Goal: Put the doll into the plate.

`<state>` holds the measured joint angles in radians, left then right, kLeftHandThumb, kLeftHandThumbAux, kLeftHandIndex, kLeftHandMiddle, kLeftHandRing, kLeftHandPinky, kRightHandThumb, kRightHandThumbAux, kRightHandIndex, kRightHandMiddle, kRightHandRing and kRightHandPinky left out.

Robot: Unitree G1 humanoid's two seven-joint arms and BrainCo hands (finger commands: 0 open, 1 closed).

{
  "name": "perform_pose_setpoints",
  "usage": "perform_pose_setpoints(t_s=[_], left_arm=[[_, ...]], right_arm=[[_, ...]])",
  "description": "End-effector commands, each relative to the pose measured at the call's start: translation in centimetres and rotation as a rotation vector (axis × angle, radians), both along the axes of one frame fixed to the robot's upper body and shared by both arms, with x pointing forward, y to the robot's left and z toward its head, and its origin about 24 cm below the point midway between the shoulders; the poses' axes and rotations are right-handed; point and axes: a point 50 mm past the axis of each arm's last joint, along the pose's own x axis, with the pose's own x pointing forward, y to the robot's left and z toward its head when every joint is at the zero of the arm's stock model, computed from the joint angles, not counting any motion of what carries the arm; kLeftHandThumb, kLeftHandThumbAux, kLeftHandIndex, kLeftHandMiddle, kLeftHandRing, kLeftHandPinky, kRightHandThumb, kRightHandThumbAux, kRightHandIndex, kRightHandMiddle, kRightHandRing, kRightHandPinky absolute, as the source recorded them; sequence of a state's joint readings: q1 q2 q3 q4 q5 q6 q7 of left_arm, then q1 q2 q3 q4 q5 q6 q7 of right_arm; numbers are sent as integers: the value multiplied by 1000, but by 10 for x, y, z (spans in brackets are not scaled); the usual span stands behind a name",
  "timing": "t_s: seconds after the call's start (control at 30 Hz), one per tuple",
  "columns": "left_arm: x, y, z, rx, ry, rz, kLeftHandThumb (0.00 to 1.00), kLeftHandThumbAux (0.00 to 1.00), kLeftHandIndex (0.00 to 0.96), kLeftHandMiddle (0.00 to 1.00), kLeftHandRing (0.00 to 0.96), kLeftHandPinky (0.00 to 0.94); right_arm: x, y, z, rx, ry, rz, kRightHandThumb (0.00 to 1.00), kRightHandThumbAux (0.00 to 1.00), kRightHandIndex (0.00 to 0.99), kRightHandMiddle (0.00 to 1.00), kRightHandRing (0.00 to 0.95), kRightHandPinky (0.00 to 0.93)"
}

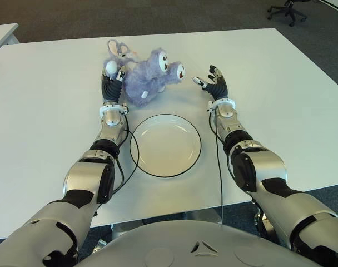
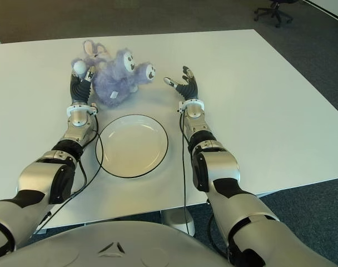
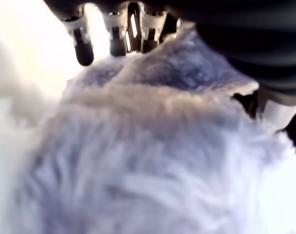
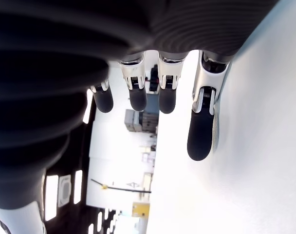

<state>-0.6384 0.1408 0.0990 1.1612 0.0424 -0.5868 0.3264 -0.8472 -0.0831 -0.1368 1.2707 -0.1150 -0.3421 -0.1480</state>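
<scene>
- The doll (image 1: 148, 79), a purple plush animal, lies on the white table (image 1: 280, 89) just beyond the far rim of the plate (image 1: 165, 145), slightly to its left. No part of the doll is in the plate.
- The left hand (image 1: 113, 75) is at the doll's left side, touching the fur. In the left wrist view the fingers (image 3: 83, 43) extend over the plush and the thumb sits on the other side. They appear to bracket the body, but a completed grip is not visible.
- The right hand (image 1: 212, 82) is to the right of the doll, apart from it, with fingers spread and nothing held. The right wrist view shows only bare table beneath the fingertips.
- Risk, slip: the fur is soft and compressible. If the left hand pinches only pile rather than the body, the doll is likely to slide out during the lift.
- Risk, one-sided push: if the right hand does not close in on the opposite side, the left hand may shove the doll rightward or away instead of lifting it.
- Risk, plate displacement: dragging the doll toward the near side rather than raising it may catch the plate rim and shift or tip the plate.
- Risk, overhang: the doll looks bulky against the plate. An off-centre release may leave the head or a limb hanging over the rim.
</scene>
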Motion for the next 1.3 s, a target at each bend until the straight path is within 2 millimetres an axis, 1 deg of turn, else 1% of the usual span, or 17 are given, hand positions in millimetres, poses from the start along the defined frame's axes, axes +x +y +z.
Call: perform_pose_setpoints(t_s=[0.03, 0.47, 0.7, 0.87, 1.13, 1.23, 1.3], left_arm=[[-50, 4, -68, 28, 258, -26, 288, 416, 0, 50, 70, 110], [-44, 3, -63, 51, 244, -61, 259, 443, 0, 60, 85, 124], [-41, 3, -60, 57, 239, -67, 273, 457, 0, 69, 96, 134], [-38, 2, -57, 59, 234, -65, 283, 446, 0, 73, 98, 136], [-31, 1, -51, 55, 217, -57, 316, 445, 0, 77, 103, 160], [-30, 1, -49, 46, 214, -49, 359, 423, 0, 81, 115, 184], [-29, 1, -49, 39, 214, -45, 375, 418, 0, 78, 114, 178]], right_arm=[[-36, -8, -67, 9, 324, -46, 55, 711, 79, 77, 69, 72], [-36, -8, -66, 5, 321, -45, 53, 709, 75, 76, 69, 71], [-36, -9, -66, 5, 321, -46, 52, 706, 76, 72, 64, 61], [-35, -9, -66, 7, 322, -47, 53, 707, 80, 72, 63, 67], [-35, -9, -66, 5, 322, -47, 55, 710, 82, 75, 67, 75], [-35, -8, -66, 2, 321, -45, 53, 711, 82, 80, 70, 75], [-35, -8, -65, 1, 321, -45, 53, 713, 82, 81, 71, 75]])
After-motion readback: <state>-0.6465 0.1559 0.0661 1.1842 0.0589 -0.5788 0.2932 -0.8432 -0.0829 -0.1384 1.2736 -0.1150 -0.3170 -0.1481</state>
